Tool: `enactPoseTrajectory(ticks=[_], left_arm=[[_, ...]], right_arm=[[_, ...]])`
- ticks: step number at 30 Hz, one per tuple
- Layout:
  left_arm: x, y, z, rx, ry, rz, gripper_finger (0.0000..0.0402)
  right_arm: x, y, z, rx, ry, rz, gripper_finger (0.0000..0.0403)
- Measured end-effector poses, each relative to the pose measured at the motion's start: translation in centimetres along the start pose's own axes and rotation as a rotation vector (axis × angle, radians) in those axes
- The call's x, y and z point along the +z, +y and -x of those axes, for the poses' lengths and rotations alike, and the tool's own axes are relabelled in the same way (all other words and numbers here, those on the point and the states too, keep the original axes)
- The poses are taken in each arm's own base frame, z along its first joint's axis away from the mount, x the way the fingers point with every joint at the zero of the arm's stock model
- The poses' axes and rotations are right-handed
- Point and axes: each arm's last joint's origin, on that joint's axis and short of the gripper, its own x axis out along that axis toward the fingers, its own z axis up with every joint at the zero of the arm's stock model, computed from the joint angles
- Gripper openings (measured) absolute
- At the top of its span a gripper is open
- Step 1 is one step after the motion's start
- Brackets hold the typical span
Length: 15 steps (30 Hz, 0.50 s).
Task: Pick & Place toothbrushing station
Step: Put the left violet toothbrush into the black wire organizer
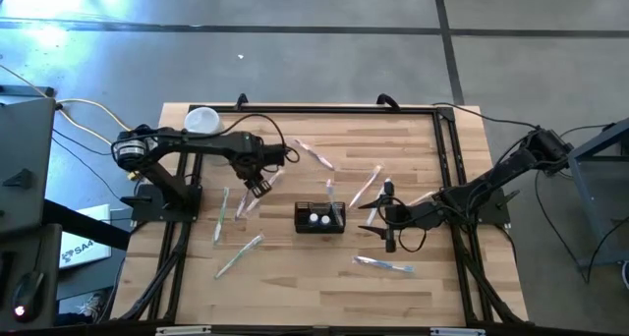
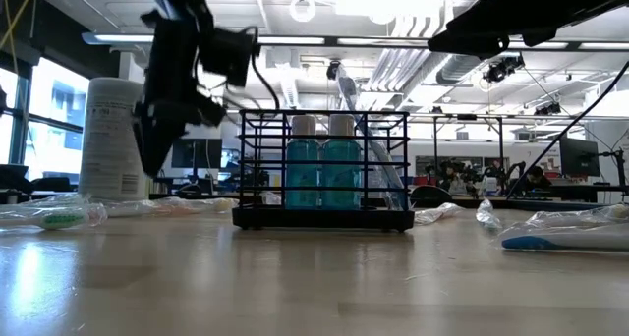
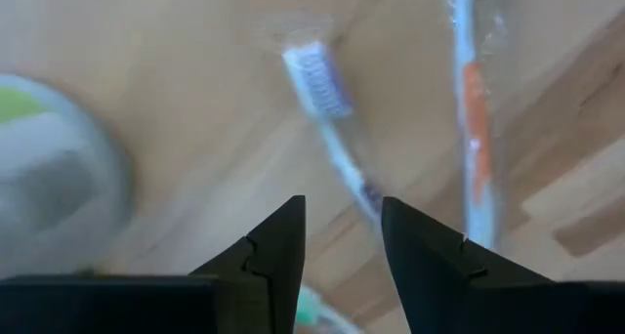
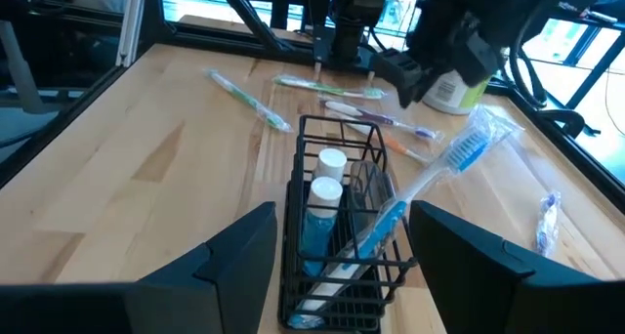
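L gripper (image 1: 257, 189) hovers w/ fingers apart over a wrapped toothbrush (image 3: 332, 129), pick step, next drop & close; R gripper (image 1: 390, 216) waits apart by rack (image 1: 319, 218).

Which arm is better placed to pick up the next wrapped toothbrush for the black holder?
Left, probably. The left gripper hangs open directly above a wrapped toothbrush on the table. The right gripper is open too, but faces the toothbrushing station.

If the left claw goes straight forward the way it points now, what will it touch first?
Probably the wrapped toothbrush with the blue-white head, lying on the wooden table directly ahead of the open left claw. An orange-handled toothbrush lies just off that line. Depth is uncertain.
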Motion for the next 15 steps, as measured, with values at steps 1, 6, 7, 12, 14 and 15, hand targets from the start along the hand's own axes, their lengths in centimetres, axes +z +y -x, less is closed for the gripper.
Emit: enactPoseTrajectory(ticks=[1, 6, 7, 12, 14, 15], left_arm=[[0.04, 0.16, -0.35, -0.023, 0.001, 0.011, 0.0134], [0.24, 0.39, -1.06, -0.058, -0.016, 0.028, 0.0134], [0.26, 0.35, -1.06, -0.059, -0.02, 0.031, 0.0134], [0.33, 0.32, -1.06, -0.062, -0.026, 0.056, 0.0134], [0.41, 0.28, -1.05, -0.066, -0.035, 0.057, 0.0134], [0.49, 0.25, -1.05, -0.069, -0.043, 0.055, 0.0134]], right_arm=[[0.0, 0.0, 0.0, 0.0, 0.0, 0.0, 0.0228], [-0.02, 0.0, 0.0, 0.0, 0.002, 0.001, 0.0228], [-0.02, 0.0, 0.0, 0.0, 0.002, 0.001, 0.0228], [-0.01, -0.02, -0.01, -0.001, 0.001, 0.0, 0.0228], [0.0, -0.02, -0.01, -0.001, 0.001, 0.0, 0.0228], [-0.01, -0.02, -0.01, -0.001, 0.001, 0.0, 0.0228]])
